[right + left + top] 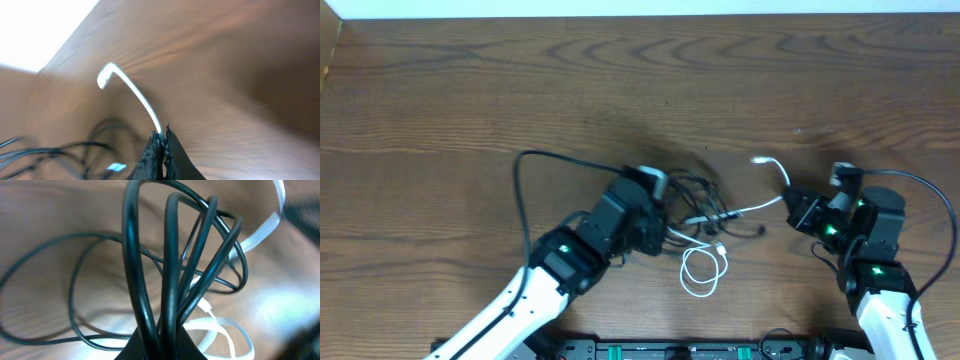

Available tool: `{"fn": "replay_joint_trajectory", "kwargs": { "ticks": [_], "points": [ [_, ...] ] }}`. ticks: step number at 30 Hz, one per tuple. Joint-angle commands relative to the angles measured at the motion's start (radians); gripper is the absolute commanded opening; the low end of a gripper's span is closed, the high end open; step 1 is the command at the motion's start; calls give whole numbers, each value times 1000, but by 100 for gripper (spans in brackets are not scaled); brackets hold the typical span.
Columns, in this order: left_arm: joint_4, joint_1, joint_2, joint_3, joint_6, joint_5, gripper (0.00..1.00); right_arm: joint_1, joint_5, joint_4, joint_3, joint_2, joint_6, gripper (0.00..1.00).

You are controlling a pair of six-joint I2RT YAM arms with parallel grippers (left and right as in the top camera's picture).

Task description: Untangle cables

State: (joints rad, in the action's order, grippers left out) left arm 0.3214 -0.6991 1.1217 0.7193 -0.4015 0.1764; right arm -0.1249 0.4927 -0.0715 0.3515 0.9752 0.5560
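A tangle of thin black cables (705,205) is held up above mid-table, with a white cable (703,270) looping below it and running right to a free plug end (760,159). My left gripper (655,230) is shut on a bundle of black cables (170,270), whose strands fan up from its fingertips (150,347). The white cable (260,235) crosses behind them. My right gripper (798,212) is shut on the white cable (135,95) a short way from its plug end (104,79). The black loops (65,150) are to its left.
The wooden table (620,90) stretches bare behind the tangle. A thick black arm wire (525,200) arcs left of my left arm, another (930,195) curves over my right arm. The table's back edge (640,16) meets a white surface.
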Motion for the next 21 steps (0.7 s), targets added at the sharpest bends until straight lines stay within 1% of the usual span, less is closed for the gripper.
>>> {"fn": "replay_joint_trajectory", "kwargs": {
  "ticks": [1, 2, 4, 6, 8, 9, 12, 13, 14, 15, 16, 19, 20, 21],
  "points": [
    [-11, 73, -57, 5, -123, -146, 8, -62, -187, -55, 6, 1, 117, 1],
    [-24, 97, -68, 5, -144, -146, 8, -75, -190, -68, 6, 1, 116, 1],
    [-27, 117, -73, 5, -144, -146, 8, -88, -214, -76, 6, 1, 117, 1],
    [-31, 130, -74, 5, -148, -127, 8, -97, -194, -79, 6, 1, 117, 1],
    [-47, 133, -73, 5, -151, -91, 8, -97, -98, -71, 6, 1, 117, 14],
    [-64, 133, -73, 5, -151, -69, 8, -97, 2, -62, 6, 1, 116, 25],
    [-108, 133, -72, 5, -159, -56, 8, -96, 286, -53, 6, 1, 104, 30],
    [-131, 133, -70, 5, -182, -53, 8, -92, 456, -51, 6, 1, 43, 34],
    [-142, 133, -69, 5, -203, -53, 8, -84, 542, -51, 6, 1, -11, 42],
    [-152, 131, -63, 5, -223, -52, 8, -68, 631, -51, 6, 1, -99, 51],
    [-151, 130, -56, 5, -237, -48, 8, -42, 682, -52, 6, 1, -203, 58],
    [-159, 130, -36, 5, -267, 32, 8, 24, 696, -51, 6, 1, -331, 70],
    [-164, 130, -29, 5, -287, 59, 8, 47, 695, -47, 6, 1, -360, 71],
    [-187, 130, -15, 5, -329, 117, 8, 105, 686, -27, 6, 1, -389, 72]
  ]
}}
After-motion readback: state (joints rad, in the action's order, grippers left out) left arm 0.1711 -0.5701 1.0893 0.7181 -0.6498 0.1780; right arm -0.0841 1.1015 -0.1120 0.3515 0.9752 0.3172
